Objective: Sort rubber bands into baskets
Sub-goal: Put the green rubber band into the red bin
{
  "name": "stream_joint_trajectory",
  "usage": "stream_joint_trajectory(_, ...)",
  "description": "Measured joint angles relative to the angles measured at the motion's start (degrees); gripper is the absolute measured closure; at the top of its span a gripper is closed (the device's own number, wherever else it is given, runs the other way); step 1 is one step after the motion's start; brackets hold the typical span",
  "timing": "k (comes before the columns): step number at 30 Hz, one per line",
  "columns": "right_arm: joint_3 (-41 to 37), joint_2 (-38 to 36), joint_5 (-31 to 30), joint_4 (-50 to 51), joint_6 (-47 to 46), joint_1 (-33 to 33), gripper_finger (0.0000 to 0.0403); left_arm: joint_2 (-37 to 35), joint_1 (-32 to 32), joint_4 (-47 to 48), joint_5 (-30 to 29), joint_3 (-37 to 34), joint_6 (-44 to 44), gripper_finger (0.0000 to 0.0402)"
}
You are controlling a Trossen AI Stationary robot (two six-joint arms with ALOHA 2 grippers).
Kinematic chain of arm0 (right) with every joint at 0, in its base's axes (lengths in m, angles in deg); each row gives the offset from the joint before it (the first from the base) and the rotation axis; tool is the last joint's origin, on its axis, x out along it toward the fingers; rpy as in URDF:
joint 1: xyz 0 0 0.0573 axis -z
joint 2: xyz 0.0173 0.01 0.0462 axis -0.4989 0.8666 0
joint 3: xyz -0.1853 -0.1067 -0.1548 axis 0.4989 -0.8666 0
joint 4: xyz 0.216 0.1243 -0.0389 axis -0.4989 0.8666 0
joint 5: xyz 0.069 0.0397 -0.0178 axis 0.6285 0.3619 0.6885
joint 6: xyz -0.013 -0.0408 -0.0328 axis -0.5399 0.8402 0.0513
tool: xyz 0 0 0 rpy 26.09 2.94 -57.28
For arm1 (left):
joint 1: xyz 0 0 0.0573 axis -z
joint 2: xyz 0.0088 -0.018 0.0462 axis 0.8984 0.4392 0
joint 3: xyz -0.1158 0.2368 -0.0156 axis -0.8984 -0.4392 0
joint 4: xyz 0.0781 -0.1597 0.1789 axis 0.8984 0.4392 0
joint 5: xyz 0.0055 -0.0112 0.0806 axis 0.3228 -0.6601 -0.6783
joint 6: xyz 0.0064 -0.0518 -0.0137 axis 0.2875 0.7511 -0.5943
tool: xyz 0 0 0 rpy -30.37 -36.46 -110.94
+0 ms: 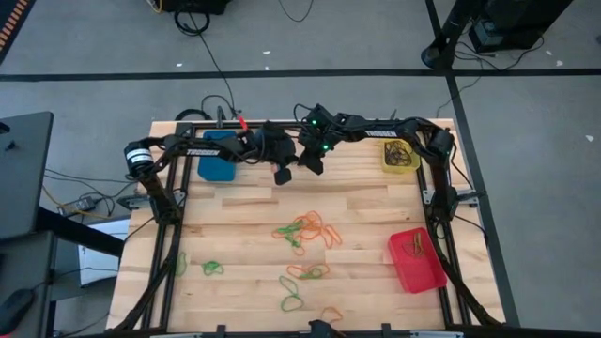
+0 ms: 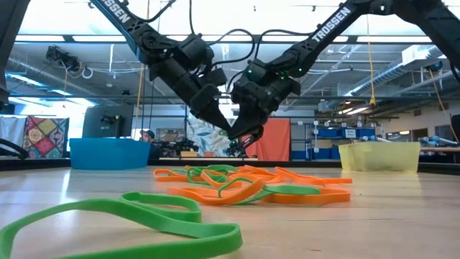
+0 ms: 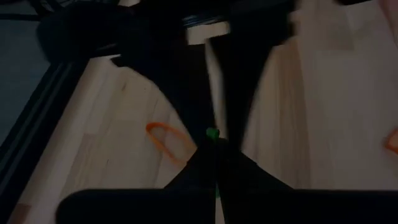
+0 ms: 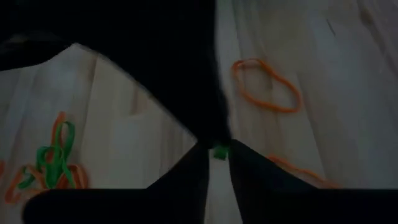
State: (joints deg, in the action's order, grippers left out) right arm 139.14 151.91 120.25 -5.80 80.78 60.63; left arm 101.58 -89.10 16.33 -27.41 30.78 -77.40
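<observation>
My left gripper [image 1: 283, 175] and my right gripper [image 1: 313, 165] meet tip to tip above the far middle of the table; the low view shows both slanting down, my left gripper [image 2: 224, 124] and my right gripper [image 2: 240, 141]. A small green rubber band [image 3: 212, 132] shows between the tips, also in the right wrist view [image 4: 219, 151]; most of it is hidden. Several orange and green rubber bands [image 1: 305, 230] lie on the table below. The blue basket [image 1: 218, 158], yellow basket [image 1: 399, 153] and red basket [image 1: 416, 260] stand on the table. My left gripper pinches the green rubber band between its two fingertips; only a bit of it [image 3: 212, 133] sticks out past the tips. The fingers slant down from the table's left. The band is clear of the table. My right gripper has the same green rubber band between its fingertips, where a small bit [image 4: 219, 152] shows. The fingers slant down from the table's right, opposite my left gripper. How much of the band it holds is hidden by the fingers.
More green and orange bands lie near the table's front, among them a green one [image 1: 292, 302] and one at the left [image 1: 212, 268]. The yellow and red baskets hold some bands. Black cables run along the table's far edge [image 1: 235, 120].
</observation>
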Motion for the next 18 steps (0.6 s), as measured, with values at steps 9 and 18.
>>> stream_joint_trajectory(9,0.1,0.0,-0.3,3.5,1.3,0.0,0.0395,-0.1,0.7,0.2,0.0,0.0,0.0,0.0398)
stream_joint_trajectory(18,-7.8,-9.5,-7.1,3.2,2.8,0.0,0.0400,-0.1,0.7,-0.1,0.0,0.0,0.2,0.0395)
